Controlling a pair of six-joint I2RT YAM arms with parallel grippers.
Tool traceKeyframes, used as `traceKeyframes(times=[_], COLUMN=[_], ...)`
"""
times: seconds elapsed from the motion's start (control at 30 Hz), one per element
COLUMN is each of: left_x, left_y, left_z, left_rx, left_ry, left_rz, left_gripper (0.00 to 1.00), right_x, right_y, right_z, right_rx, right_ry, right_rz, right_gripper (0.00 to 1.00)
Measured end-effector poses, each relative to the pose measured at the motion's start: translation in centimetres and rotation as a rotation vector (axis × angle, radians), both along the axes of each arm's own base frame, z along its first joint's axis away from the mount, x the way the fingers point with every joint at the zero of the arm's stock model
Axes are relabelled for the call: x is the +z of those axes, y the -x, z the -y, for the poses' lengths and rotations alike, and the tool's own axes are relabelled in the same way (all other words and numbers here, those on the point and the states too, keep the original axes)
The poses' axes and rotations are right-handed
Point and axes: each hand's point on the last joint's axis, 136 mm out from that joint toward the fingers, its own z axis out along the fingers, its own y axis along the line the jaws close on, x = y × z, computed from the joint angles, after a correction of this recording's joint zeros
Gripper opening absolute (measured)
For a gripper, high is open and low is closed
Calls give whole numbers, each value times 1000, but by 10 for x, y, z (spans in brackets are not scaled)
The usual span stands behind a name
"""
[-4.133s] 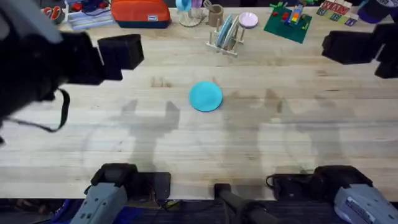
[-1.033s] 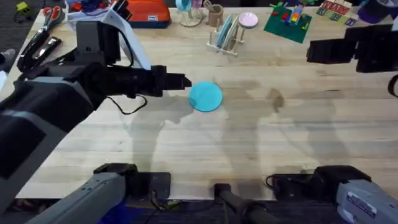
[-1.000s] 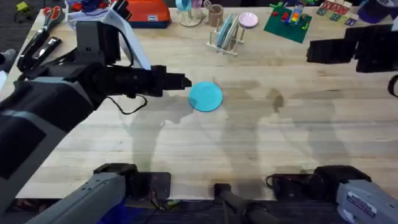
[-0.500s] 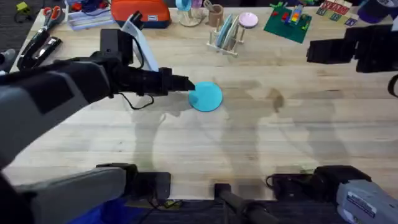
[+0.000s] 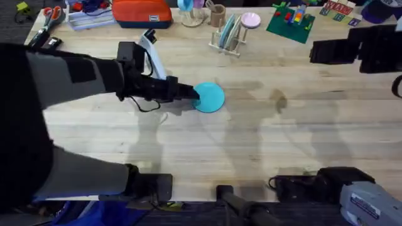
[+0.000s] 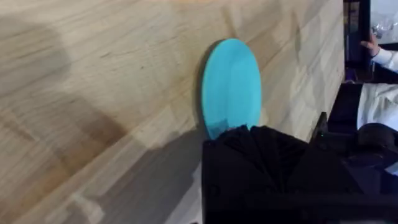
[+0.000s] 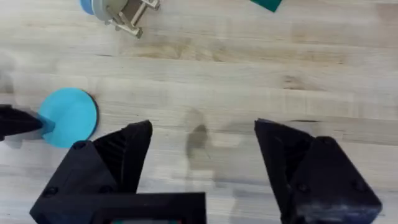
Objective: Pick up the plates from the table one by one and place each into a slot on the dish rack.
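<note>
The left gripper [image 5: 193, 95] meets the near rim of the flat, smooth turquoise plate [image 5: 209, 98] lying mid-table [image 5: 264, 144], low probably to catch its thin edge, whether clamped I cannot tell, while the right gripper [image 7: 202, 163] hangs spread wide and the dowelled wooden rack [image 5: 227, 39] waits beyond.

plate on the desk [image 5: 208, 98]: bright turquoise-blue, plain, no pattern
desk [image 5: 251, 144]: light tan wood, plank grain, a few darker brown streaks
dish rack [image 5: 227, 41]: pale wood; the plates standing in it are light blue and off-white
baseplate right of the dish rack [image 5: 290, 25]: green, with small red, yellow and blue pieces on it
case left of the dish rack [image 5: 142, 14]: orange-red
left tool [image 5: 193, 95]: black
right tool [image 7: 202, 152]: black
</note>
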Motion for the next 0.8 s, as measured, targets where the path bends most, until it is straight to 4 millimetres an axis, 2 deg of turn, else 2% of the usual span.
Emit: traceKeyframes(times=[0.27,0.8], left_x=[-15,-22], left_y=[1,2], left_z=[0,2], left_rx=[-5,-1], left_ry=[4,23], left_rz=[-37,-76], left_gripper=[41,41], right_x=[0,0], right_y=[0,0], right_z=[0,0], right_rx=[0,0], right_ry=[0,0], right_rz=[0,0], right_gripper=[995,994])
